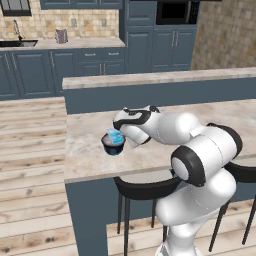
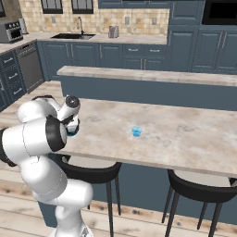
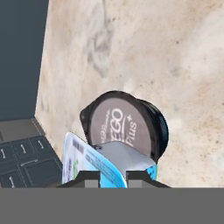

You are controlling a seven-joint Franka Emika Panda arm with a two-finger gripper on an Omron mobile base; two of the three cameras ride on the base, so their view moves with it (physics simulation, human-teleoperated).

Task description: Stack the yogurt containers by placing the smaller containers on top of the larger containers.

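A squat dark tub (image 1: 113,145) with a pale grey lid (image 3: 119,126) stands near the left end of the island counter (image 1: 90,150). My gripper (image 3: 114,177) is shut on a small light-blue cup (image 3: 103,164) and holds it right over the tub's lid, at the rim nearest the hand. In the left base view the cup (image 1: 115,136) sits at the tub's top; whether they touch I cannot tell. Another, smaller light-blue cup (image 2: 136,132) stands alone mid-counter, well to the right. In the right base view my arm hides most of the tub; a teal sliver (image 2: 73,134) shows.
The counter's left edge (image 1: 66,150) runs close beside the tub, with wooden floor below. A raised bar ledge (image 1: 150,79) lines the far side. Dark stools (image 2: 92,173) stand under the near edge, beside my base.
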